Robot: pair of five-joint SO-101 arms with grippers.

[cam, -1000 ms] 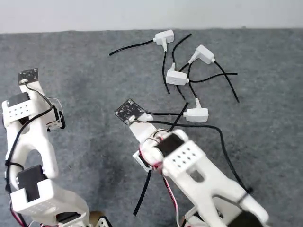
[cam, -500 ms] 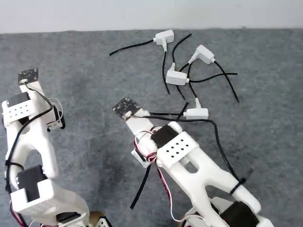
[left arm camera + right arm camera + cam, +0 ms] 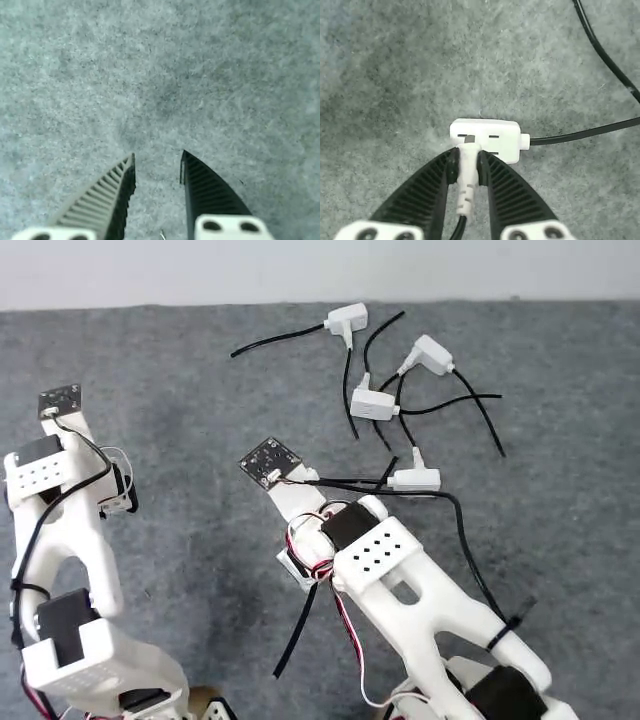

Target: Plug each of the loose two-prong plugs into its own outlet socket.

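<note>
While the right arm (image 3: 400, 580) is stretching over the middle of the grey mat (image 3: 150, 60), these lines are holding:

Right gripper (image 3: 467, 152): its two black fingers are squeezing together on the white plug (image 3: 466, 175), one on each side of the plug's body.

Plug: its nose is over the slotted face of the white socket (image 3: 487, 137); a metal prong is showing just past the nose, so it is not sitting all the way in.

Socket: it is lying flat on the mat just ahead of the fingertips, with its black cord (image 3: 580, 134) running off from one end.

Trailing cord (image 3: 297, 635): it is lying on the mat on the near side, coming out from under the right arm.

Left gripper (image 3: 157, 156): its fingers are standing apart over bare mat.

Left arm (image 3: 60, 510): it is standing at the left, well apart from the cords.

Other white blocks on black cords: far-left block (image 3: 347, 316), far-right block (image 3: 428, 355) and middle block (image 3: 374, 405) are lying on the far side; nearest block (image 3: 415, 480) is lying just right of the right arm's wrist.
</note>
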